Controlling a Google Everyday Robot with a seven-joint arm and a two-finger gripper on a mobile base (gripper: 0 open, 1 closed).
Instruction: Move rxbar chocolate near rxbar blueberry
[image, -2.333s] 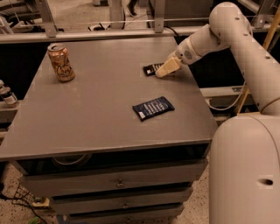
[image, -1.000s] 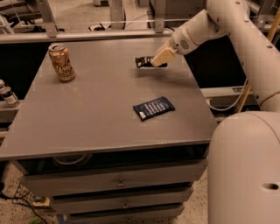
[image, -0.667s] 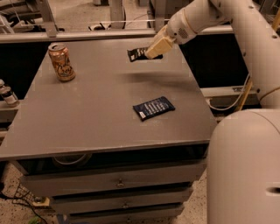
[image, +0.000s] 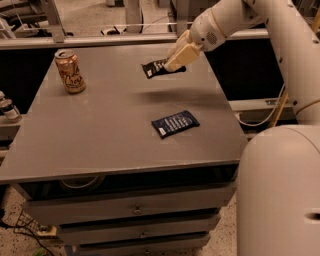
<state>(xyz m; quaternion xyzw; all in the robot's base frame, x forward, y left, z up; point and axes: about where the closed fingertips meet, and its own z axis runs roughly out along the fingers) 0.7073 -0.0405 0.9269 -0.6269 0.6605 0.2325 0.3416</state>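
The rxbar blueberry (image: 175, 123), a navy wrapper with white lettering, lies flat on the grey table (image: 100, 135) right of centre. My gripper (image: 172, 64) hangs over the back of the table, above and behind the blue bar. It is shut on the rxbar chocolate (image: 154, 68), a black wrapper with white lettering that sticks out to the gripper's left, lifted clear of the tabletop. A soft shadow lies on the table below it.
An orange drink can (image: 69, 71) stands upright at the table's back left. My white arm (image: 280, 60) reaches in from the right, and my base (image: 280, 195) stands by the table's right front corner. Drawers sit under the tabletop.
My gripper has lifted the black bar off the table at the back right and carried it up and to the left. The blue bar and the can have not moved.
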